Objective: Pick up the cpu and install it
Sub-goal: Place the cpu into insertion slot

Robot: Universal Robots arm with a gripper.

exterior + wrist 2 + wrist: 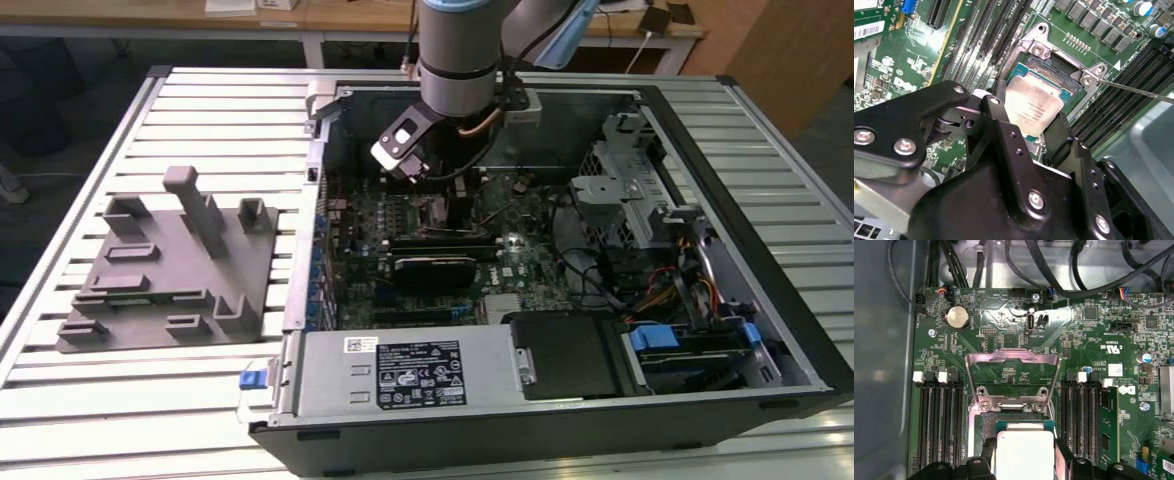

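Over on the exterior view's left sits a gray block [160, 270]. Next to it is the open case [534, 430], and I reach down into it. My gripper [1029, 122] is closed on two sides of the cpu [1031, 102], which is just over the open socket [1051, 65]. I think I am setting it in. That calls for keeping it flat and lined up with the corners.

Raised socket frame [1013, 358] just beyond hand [1030, 112]
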